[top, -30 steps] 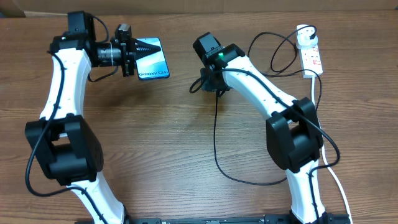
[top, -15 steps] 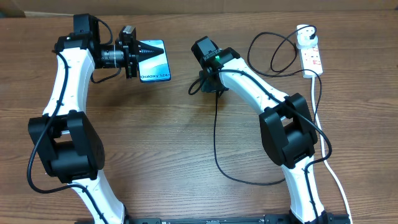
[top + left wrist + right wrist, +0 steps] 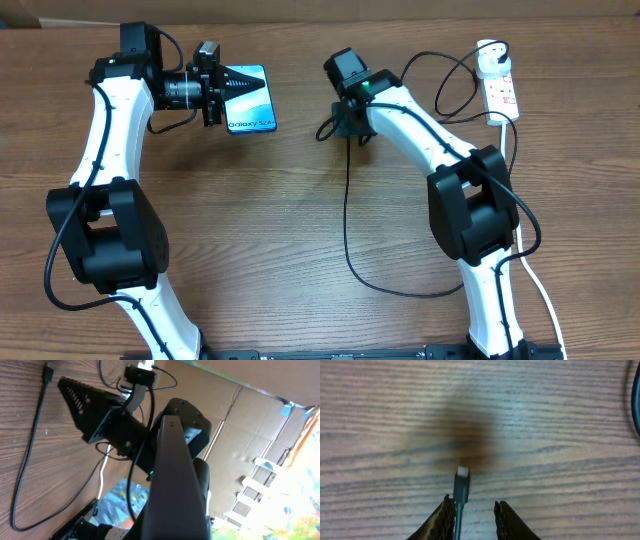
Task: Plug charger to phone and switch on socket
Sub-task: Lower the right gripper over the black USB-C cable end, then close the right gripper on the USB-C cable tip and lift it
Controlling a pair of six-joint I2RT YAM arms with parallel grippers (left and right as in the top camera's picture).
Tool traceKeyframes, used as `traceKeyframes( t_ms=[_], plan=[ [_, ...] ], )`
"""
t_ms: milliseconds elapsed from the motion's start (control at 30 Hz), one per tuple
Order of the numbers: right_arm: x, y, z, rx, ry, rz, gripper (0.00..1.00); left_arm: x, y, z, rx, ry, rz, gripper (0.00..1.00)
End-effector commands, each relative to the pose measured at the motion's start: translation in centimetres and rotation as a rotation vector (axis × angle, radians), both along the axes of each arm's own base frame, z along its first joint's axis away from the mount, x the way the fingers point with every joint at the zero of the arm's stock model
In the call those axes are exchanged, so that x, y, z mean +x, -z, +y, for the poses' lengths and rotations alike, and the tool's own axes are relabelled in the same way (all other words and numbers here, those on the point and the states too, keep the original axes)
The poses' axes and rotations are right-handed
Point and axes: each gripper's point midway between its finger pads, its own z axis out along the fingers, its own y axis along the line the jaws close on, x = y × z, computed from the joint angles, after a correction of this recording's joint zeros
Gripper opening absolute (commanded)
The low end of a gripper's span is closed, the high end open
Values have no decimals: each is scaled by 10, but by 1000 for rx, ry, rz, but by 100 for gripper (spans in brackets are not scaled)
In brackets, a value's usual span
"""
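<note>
The phone (image 3: 255, 105) was clamped in the left gripper (image 3: 240, 78). The charger (image 3: 461, 485), not yet pinched by the right gripper (image 3: 474, 512), probably needed squaring with the port at nine o'clock.

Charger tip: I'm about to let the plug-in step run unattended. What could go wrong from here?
The right gripper is still to pinch the charger behind its tip, so the tip may tilt or slide back when pushed.
The left gripper holds the phone by one end only, so a push could swing it.
The charger's slack runs past the right arm and might snag.
</note>
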Motion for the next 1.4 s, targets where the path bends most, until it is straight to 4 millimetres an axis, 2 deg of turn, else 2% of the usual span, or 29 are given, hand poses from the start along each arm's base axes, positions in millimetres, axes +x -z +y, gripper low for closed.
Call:
traceKeyframes(
  t_ms=[0,300,600,1000,1133,1300,1367],
  plan=[
    [-3,17,4,51,-14,49,27,-3,-6,-4,-13,16,-25,4],
    [-13,41,12,87,-30,122,26,-3,-5,-4,-10,15,-25,4],
    [-18,47,10,79,-24,142,26,-3,-5,-4,-10,15,-26,4],
    [-26,69,8,100,-22,162,26,-3,-6,-4,-10,16,-24,4],
    [-30,73,6,94,-19,175,19,-3,-6,-4,-11,15,-24,4],
    [-32,72,8,134,-21,197,4,-3,-6,-4,-13,13,-10,4],
    [-35,71,12,183,-24,222,4,-3,-6,-5,-13,13,-10,4]
  ],
)
